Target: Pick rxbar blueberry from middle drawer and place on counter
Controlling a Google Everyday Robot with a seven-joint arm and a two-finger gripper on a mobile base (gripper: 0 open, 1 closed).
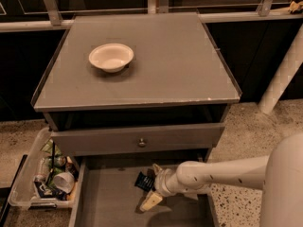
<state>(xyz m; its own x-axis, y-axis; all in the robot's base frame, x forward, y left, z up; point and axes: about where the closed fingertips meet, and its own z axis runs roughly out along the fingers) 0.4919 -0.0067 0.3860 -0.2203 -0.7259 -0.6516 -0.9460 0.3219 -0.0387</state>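
The rxbar blueberry (142, 181), a small dark navy bar, lies on the floor of the open middle drawer (106, 202) at the bottom of the camera view. My gripper (153, 185) reaches into the drawer from the right on a white arm. It is open, with one cream finger (151, 201) in front of the bar and the other behind it, so the bar's right end sits between them. The counter (189, 65) is the grey cabinet top above.
A white bowl (111, 57) stands on the counter's left half. A shut grey drawer front with a round knob (140, 142) overhangs the open drawer. A clear bin of clutter (28, 186) sits on the floor at left. A white post (284, 74) stands at right.
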